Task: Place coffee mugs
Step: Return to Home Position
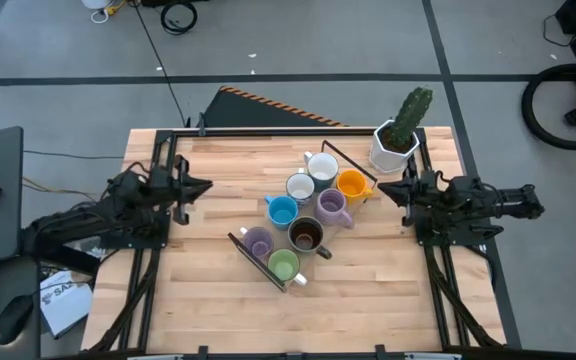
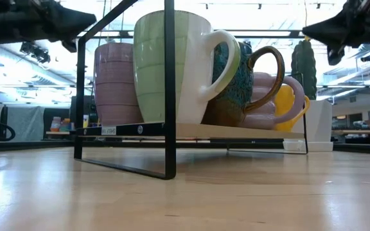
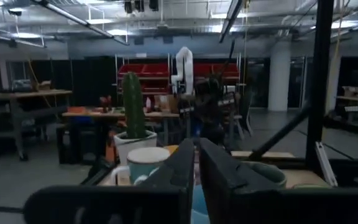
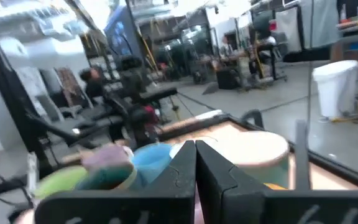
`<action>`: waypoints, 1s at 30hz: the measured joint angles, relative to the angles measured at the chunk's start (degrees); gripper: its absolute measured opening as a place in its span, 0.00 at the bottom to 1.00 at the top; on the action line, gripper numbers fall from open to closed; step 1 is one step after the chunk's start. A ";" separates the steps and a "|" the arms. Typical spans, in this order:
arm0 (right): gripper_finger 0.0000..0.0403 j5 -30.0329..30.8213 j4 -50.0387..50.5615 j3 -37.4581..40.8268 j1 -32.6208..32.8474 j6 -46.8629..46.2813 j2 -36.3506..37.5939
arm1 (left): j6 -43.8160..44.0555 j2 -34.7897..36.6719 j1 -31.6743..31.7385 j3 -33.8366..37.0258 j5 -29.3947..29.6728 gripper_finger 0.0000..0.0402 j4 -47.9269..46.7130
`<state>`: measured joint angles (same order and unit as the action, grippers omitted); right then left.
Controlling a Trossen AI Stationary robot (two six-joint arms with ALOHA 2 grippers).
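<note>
Several coffee mugs stand upright in a tight cluster on a black wire rack (image 1: 249,250) at the table's middle: white (image 1: 321,166), pale grey (image 1: 300,187), orange (image 1: 352,183), blue (image 1: 281,211), lavender (image 1: 331,205), dark brown (image 1: 307,236), another lavender (image 1: 258,241) and green (image 1: 284,265). In the low view the green mug (image 2: 172,67) is nearest. My left gripper (image 1: 206,186) hovers left of the cluster, pointing at it, fingers together and empty (image 3: 197,144). My right gripper (image 1: 381,188) hovers right of the orange mug, shut and empty (image 4: 196,146).
A white faceted pot with a green cactus (image 1: 395,145) stands at the far right of the table, just beyond my right gripper. The rack's black upright (image 2: 169,96) rises in front of the green mug. Bare wood (image 1: 368,300) lies toward the near edge.
</note>
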<state>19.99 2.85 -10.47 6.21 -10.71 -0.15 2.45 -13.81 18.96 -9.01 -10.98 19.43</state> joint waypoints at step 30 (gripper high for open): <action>0.03 2.75 -3.23 1.52 -0.21 -1.14 -0.58 | 8.90 13.10 -0.22 0.95 -0.23 0.03 -13.36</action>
<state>22.74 -0.38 -8.95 6.00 -11.86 -0.73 11.35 -0.71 18.74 -8.05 -11.21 6.07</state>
